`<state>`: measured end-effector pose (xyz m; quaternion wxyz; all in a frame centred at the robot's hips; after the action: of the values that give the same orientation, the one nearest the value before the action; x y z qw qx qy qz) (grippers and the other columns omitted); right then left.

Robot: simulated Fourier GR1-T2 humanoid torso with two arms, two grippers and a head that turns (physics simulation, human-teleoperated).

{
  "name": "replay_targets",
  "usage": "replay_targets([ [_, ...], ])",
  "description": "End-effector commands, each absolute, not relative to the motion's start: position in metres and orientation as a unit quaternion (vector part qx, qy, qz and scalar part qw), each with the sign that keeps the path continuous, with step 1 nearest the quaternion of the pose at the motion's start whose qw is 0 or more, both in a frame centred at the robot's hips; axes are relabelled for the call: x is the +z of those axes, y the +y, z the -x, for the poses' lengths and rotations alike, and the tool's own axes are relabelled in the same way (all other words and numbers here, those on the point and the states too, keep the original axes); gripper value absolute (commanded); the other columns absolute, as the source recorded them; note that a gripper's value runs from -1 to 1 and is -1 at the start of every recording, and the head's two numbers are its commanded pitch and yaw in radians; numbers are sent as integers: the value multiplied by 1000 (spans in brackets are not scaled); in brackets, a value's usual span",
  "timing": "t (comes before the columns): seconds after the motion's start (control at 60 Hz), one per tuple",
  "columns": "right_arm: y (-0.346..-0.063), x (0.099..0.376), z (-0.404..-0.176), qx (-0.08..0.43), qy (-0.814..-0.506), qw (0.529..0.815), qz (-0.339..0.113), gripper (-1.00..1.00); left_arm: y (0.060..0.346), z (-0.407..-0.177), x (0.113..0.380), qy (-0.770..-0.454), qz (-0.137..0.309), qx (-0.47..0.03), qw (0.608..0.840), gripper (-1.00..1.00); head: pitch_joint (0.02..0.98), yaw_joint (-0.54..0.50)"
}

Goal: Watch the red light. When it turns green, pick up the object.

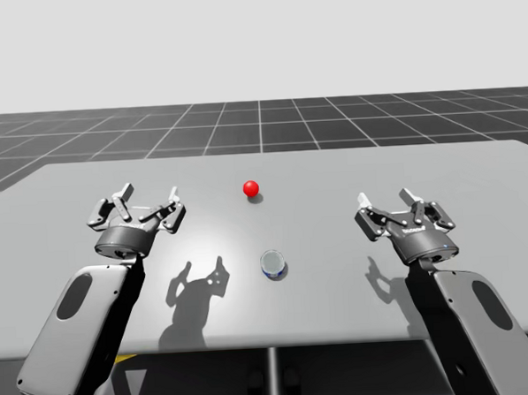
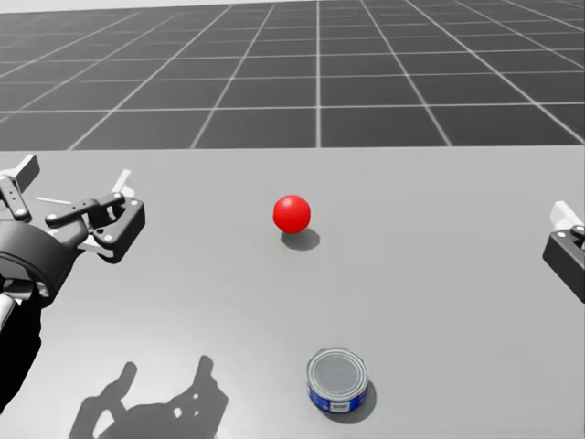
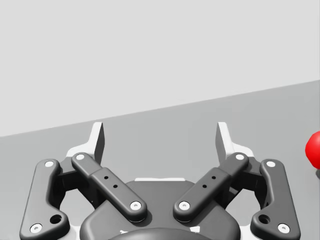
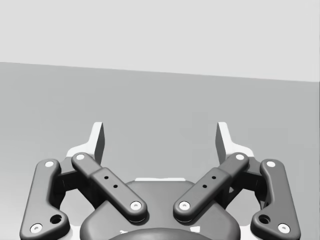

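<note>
A red ball light [image 1: 251, 188] [image 2: 292, 213] sits on the grey table toward the back middle. In front of it stands a small blue can with a silver lid [image 1: 273, 265] [image 2: 337, 381], upright. My left gripper [image 1: 136, 204] [image 2: 73, 187] [image 3: 160, 137] hovers open at the left, with the red light [image 3: 313, 149] off to its right side. My right gripper [image 1: 395, 199] [image 4: 160, 137] hovers open at the right, nothing between its fingers. Both grippers are well apart from the can.
The grey table [image 1: 333, 172] spans the whole width, its front edge near my arms. Beyond its back edge lies a dark gridded floor [image 1: 260, 122]. Shadows of both grippers fall on the table beside the can.
</note>
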<state>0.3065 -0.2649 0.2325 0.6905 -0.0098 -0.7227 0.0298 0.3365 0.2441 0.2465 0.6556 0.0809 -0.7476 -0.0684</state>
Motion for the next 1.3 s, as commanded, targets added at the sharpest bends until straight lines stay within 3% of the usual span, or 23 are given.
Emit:
replay_targets([
  [0.017, -265, 233, -307, 32, -723, 689, 12, -1000, 244, -337, 247, -748, -80, -68, 655, -1000, 607, 60],
  [1.3, -265, 233, -306, 40, -725, 687, 19, -1000, 244, -337, 247, -748, -80, -68, 655, -1000, 607, 59],
])
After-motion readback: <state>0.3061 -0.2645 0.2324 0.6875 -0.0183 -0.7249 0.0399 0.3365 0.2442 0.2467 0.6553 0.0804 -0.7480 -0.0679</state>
